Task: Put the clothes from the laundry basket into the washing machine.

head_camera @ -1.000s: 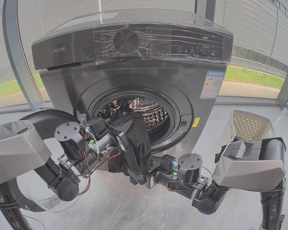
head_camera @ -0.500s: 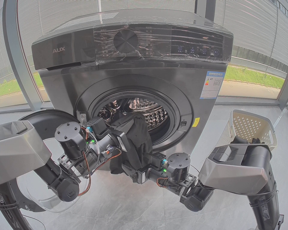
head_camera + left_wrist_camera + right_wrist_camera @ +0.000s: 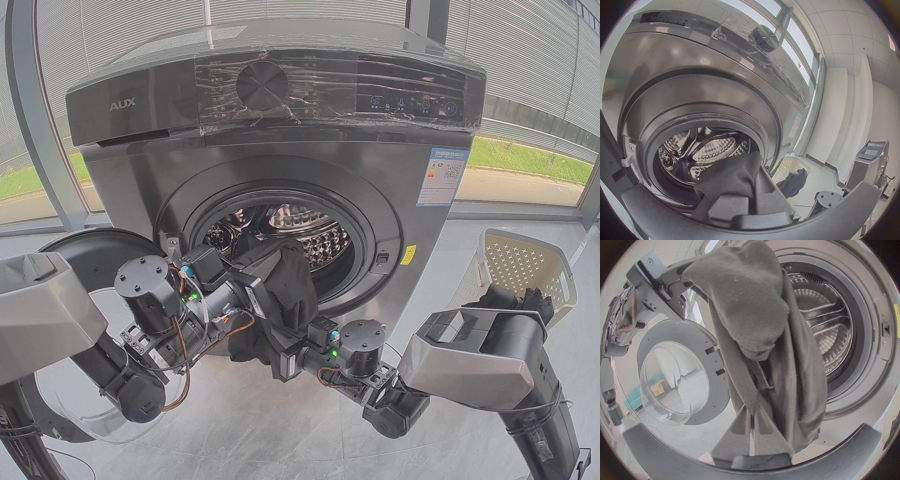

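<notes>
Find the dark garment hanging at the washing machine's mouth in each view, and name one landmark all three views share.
Head view: dark garment hangs centre, across the door opening's lower rim.
Left wrist view: garment bunches close to the camera, before the opening's lower rim.
Right wrist view: garment hangs between the open door and the opening.
Shared landmark: the steel drum.

One washing machine with one open door, one laundry basket and two garments: one dark garment at the drum's mouth, another garment in the basket.
</notes>
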You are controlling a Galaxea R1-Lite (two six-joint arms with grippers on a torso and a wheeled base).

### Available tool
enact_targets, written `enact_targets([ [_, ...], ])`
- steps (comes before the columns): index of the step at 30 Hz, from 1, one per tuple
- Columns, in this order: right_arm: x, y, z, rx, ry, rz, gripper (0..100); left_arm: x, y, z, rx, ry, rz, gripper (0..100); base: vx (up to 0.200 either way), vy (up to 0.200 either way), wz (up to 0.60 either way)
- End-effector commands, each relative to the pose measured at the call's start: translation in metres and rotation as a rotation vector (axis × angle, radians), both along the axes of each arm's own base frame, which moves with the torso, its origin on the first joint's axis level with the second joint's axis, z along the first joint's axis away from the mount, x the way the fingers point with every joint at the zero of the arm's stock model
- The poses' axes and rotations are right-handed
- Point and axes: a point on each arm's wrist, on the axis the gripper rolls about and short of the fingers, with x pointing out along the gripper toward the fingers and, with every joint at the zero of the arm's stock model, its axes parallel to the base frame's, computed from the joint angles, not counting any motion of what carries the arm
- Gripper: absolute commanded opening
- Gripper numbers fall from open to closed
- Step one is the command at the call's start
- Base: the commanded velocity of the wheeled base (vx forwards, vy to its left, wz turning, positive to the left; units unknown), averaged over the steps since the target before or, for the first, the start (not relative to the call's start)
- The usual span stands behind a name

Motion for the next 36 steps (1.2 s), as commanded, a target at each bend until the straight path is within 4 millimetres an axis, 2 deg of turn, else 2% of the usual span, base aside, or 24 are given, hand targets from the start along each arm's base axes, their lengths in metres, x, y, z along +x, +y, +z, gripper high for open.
enact_targets([
  [1,0.0,-0.003,-0.002,-0.006,0.002,-0.006,0,0.001,0.003,-0.002,0.004,0.006,0.008,0,0.0,0.0,0.0],
  [9,-0.017,-0.018,0.003,-0.04,0.035,-0.001,0,0.003,0.005,-0.002,0.004,0.006,0.019,0,0.0,0.0,0.0],
  [13,-0.015,-0.015,0.005,-0.027,0.019,0.002,0,0.002,0.004,-0.001,0.002,0.004,0.016,0,0.0,0.0,0.0],
  [14,-0.014,-0.014,0.004,-0.024,0.016,0.004,100,0.002,0.004,-0.001,0.002,0.004,0.018,0,0.0,0.0,0.0],
  [20,-0.01,-0.001,0.005,-0.026,0.018,0.028,100,0.002,0.003,-0.001,0.0,0.003,0.024,0,0.0,0.0,0.0],
  [30,0.003,0.009,-0.01,-0.023,0.018,0.028,100,0.0,0.002,-0.001,-0.001,0.005,0.019,0,0.0,0.0,0.0],
  [31,0.003,0.009,-0.01,-0.023,0.018,0.028,0,0.0,0.002,-0.001,-0.001,0.005,0.019,0,0.0,0.0,0.0],
  [36,0.003,0.013,-0.014,-0.019,0.013,0.028,0,0.001,0.002,-0.001,-0.001,0.005,0.022,0,0.0,0.0,0.0],
])
